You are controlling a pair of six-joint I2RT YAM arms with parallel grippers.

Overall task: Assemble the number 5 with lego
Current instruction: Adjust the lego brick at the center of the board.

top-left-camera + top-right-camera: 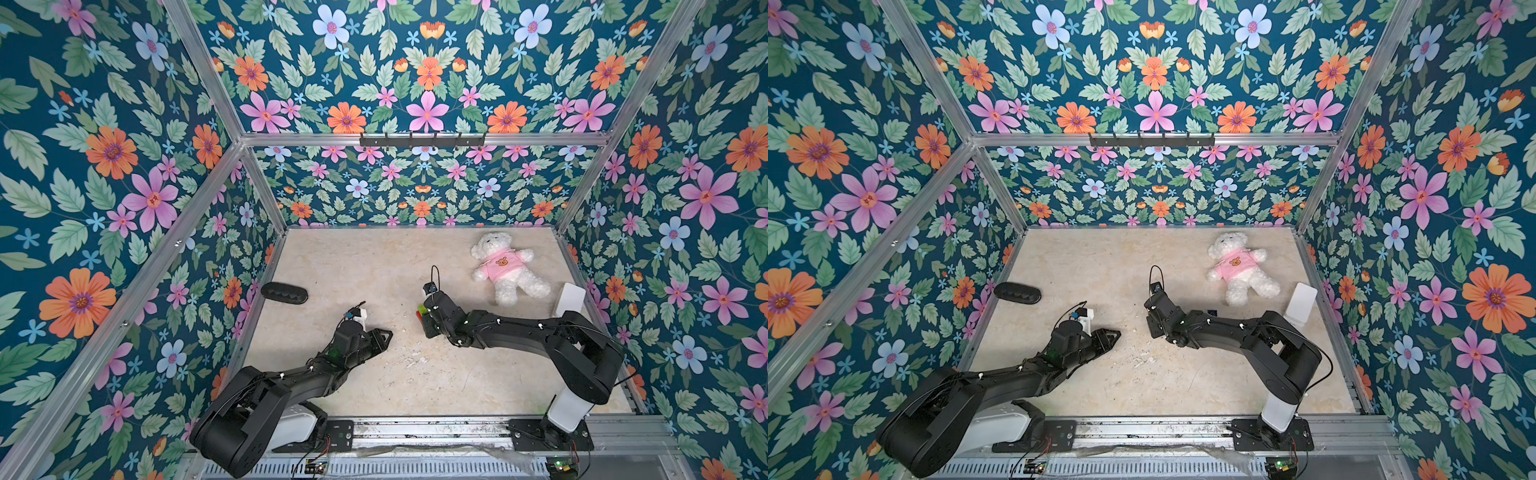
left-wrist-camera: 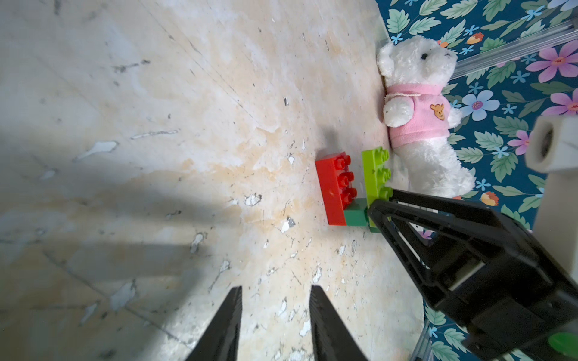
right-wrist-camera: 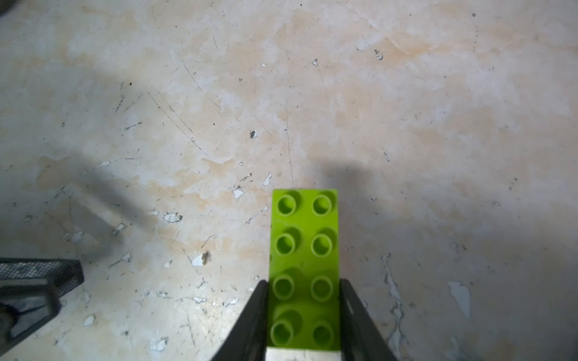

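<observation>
Low in the centre of both top views, the left gripper [image 1: 387, 334] points across the mottled surface [image 1: 353, 266], its jaws slightly apart with nothing between them. Just to its right, near mid-frame, the right gripper [image 3: 303, 283] pinches the lime-green brick [image 3: 305, 237], which tops a dark-green brick [image 2: 356, 214] set on the red brick [image 2: 331, 187]. Farther back, right of centre, lies a white teddy [image 1: 505, 266].

Scuffed beige tabletop [image 1: 365, 266] inside floral-papered walls [image 1: 104, 166]. The right gripper [image 1: 424, 319] meets a small lime-green plastic brick [image 1: 422, 308]; the left gripper [image 1: 387, 334] points toward it. A fluffy white teddy in a pink top [image 1: 505, 266] lies beyond.
</observation>
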